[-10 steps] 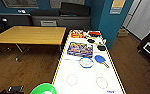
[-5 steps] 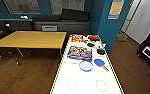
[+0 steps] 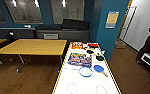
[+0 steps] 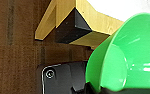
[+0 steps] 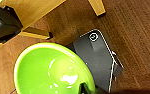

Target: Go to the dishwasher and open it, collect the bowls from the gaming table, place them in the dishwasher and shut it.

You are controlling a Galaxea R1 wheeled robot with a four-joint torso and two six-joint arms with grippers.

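The camera is swinging along the worktop (image 3: 86, 83). The green bowl (image 4: 131, 55) is riding beside the worktop's corner, and I cannot tell the fingers' grip. A blue paddle (image 3: 86, 71) is remaining on the worktop.

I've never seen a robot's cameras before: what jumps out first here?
A bright green bowl looms at the left wrist, and a lime-green bowl at the right wrist, above brown wood floor. Ahead, the long white gaming table carries a blue paddle and colourful boxes.
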